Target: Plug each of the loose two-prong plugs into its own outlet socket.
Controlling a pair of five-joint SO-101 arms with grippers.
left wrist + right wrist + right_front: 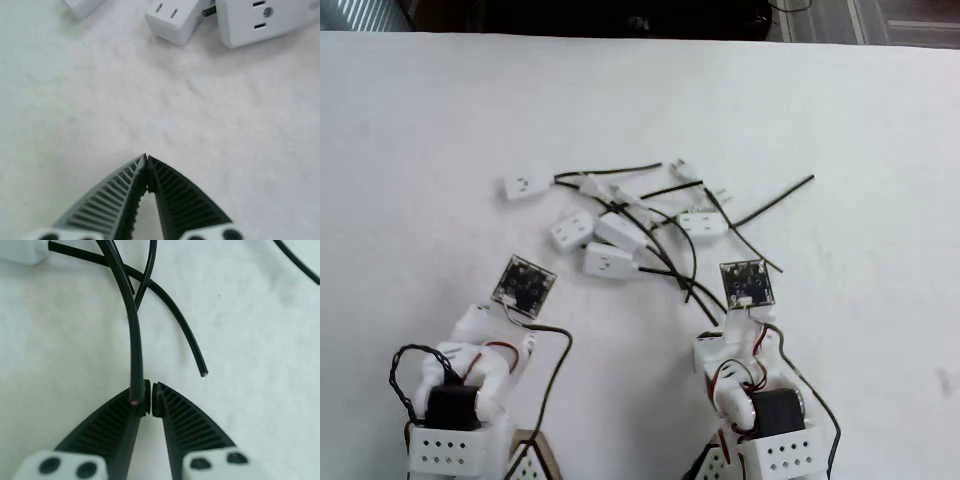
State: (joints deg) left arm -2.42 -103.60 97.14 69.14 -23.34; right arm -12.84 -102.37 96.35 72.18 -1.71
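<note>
All the task stuff sits in one heap in the middle of the worktop (pixel 420 120). There are white socket blocks (pixel 610 262) tangled up with black cords (pixel 665 250). I think the plugs (pixel 592 185) are toward the far side of the heap, but they're tiny from overhead, so don't quote me. My read is that the job is right at the start. Both arms sit at the near edge, one on each side of the heap, so each has its own half to work from.

The left pincer (pixel 146 161) is pressed together, tips meeting, gripping nothing, with bare worktop under it. A two-slot socket (pixel 172 17) and a bigger three-hole socket (pixel 260 17) lie ahead of it, apart from the tips.

The right pincer (pixel 151 400) is pressed together too, with barely a sliver between the tips. One cord (pixel 131 340) runs down over the outer side of one finger and ends there. It's not between the jaws, so it's resting against the finger at most, not pinched. A second cut cord end (pixel 202 372) lies near, off to one side.

Either pincer would have to spread before it could grab anything.
</note>
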